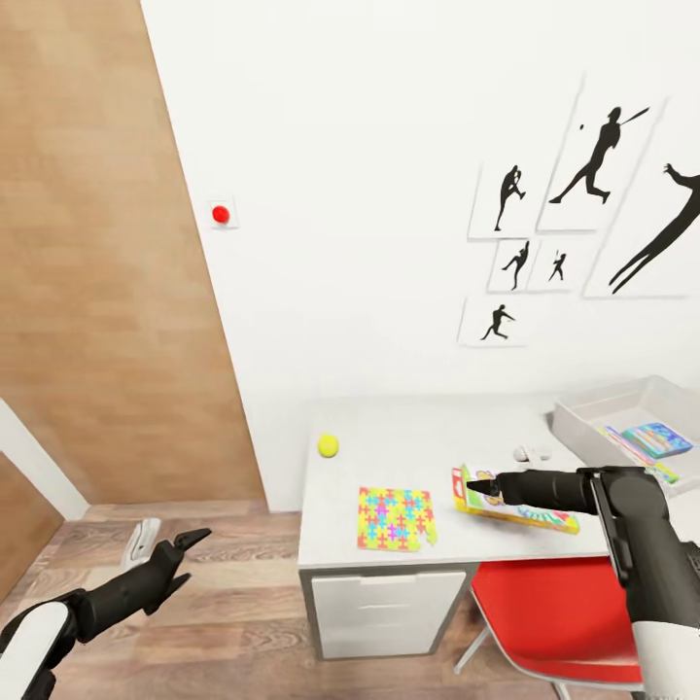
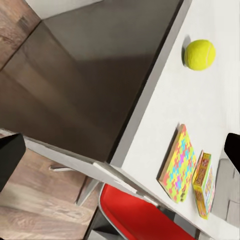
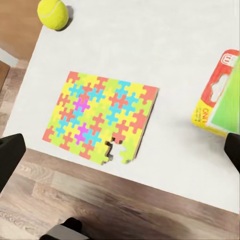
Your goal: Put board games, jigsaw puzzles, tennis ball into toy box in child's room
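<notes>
The tennis ball point(image 1: 329, 445) point(image 3: 53, 13) lies near the left end of the table point(image 1: 428, 428). In front of it is one jigsaw puzzle point(image 1: 395, 518) point(image 3: 100, 119) with a notch in its near edge. An UNO board game point(image 1: 520, 510) point(image 2: 204, 183) lies to its right. My right gripper point(image 1: 476, 483) hovers over that box's left end, open and empty, its fingers point(image 3: 10, 160) far apart in the right wrist view. The toy box point(image 1: 583, 413) at the table's right end holds a blue board game point(image 1: 657, 437) and another flat colourful piece. My left gripper point(image 1: 192, 557) hangs open over the floor, left of the table.
A red chair point(image 1: 559, 617) stands under the table's right part, beside white drawers point(image 1: 384, 608). A small white object point(image 1: 532, 452) lies on the table behind the UNO box. A red wall button point(image 1: 221, 214) and silhouette pictures point(image 1: 593, 165) hang on the white wall. The wood floor point(image 1: 233, 583) spreads to the left.
</notes>
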Available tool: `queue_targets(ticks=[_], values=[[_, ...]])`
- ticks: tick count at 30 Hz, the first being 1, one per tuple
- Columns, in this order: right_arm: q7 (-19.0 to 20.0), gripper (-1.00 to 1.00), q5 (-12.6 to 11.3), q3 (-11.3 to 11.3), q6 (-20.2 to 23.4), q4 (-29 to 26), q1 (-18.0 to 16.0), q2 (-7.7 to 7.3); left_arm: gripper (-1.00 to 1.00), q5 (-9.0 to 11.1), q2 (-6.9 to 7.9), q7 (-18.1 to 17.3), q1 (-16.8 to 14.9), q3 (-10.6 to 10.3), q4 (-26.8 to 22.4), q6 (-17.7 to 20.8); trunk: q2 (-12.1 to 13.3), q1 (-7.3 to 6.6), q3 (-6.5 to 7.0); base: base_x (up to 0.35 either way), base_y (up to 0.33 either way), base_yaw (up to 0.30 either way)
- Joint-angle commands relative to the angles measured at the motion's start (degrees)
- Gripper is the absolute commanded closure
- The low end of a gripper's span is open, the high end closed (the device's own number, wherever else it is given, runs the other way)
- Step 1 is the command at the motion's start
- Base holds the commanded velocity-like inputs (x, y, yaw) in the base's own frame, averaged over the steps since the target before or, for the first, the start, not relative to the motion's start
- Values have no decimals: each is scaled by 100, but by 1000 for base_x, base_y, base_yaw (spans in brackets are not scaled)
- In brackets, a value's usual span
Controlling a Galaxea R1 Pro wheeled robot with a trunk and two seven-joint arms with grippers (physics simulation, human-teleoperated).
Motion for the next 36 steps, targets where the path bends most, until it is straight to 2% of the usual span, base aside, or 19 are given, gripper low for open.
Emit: queue_targets(ticks=[1, 3, 6, 8, 9, 11, 12, 14, 15, 17, 18, 20, 28, 36], values=[[57, -100, 54, -6, 35, -5, -8, 2, -100, 61, 0, 52, -7, 5, 1, 23, -13, 4, -12, 71, 290, 0], [-67, -100, 50, -7, 35, 86, -40, 0, -100, -135, -8, -101, -143, -7, 303, -23, -13, 4, -12, 79, 290, 0], [-120, -100, 49, -8, 35, 143, -67, 0, -100, -238, -14, -164, -219, -15, 456, -49, -13, 4, -12, 84, 290, 0], [-207, -100, 47, -8, 35, 305, -150, -1, -100, -452, -44, -262, -380, -48, 751, -112, -13, 4, -12, 90, 290, 0], [-207, -100, 47, -8, 35, 305, -150, -1, -100, -452, -44, -262, -380, -48, 751, -112, -13, 4, -12, 92, 290, 0], [-268, -100, 46, -10, 35, 560, -271, -5, -100, -665, -104, -327, -541, -108, 1032, -184, -13, 4, -12, 95, 290, 0], [-268, -100, 46, -10, 35, 560, -271, -5, -100, -665, -104, -327, -541, -108, 1032, -184, -13, 4, -12, 96, 290, 0], [-316, -100, 45, -11, 35, 893, -420, -18, -100, -874, -172, -368, -690, -195, 1280, -256, -13, 4, -12, 99, 290, 0], [-316, -100, 45, -11, 35, 893, -420, -18, -100, -874, -172, -368, -690, -195, 1280, -256, -13, 4, -12, 100, 290, 0], [-373, -100, 43, -15, 35, 1262, -582, -33, -100, -1082, -234, -395, -810, -298, 1467, -333, -13, 4, -12, 99, 278, 0], [-373, -100, 43, -15, 35, 1262, -582, -33, -100, -1082, -234, -395, -810, -298, 1467, -333, -13, 4, -12, 96, 267, 0], [-452, -100, 40, -22, 35, 1593, -742, -49, -100, -1267, -284, -412, -889, -402, 1588, -432, -13, 4, -12, 76, 208, 0], [-729, -100, 35, -39, 35, 2142, -979, -86, -100, -1514, -369, -432, -984, -564, 1734, -710, -13, 4, -12, 40, 110, 0], [-1083, -100, 18, -55, 35, 2435, -1059, -112, -100, -1598, -463, -419, -1016, -619, 1783, -842, -13, 4, -12, 13, 36, 0]])
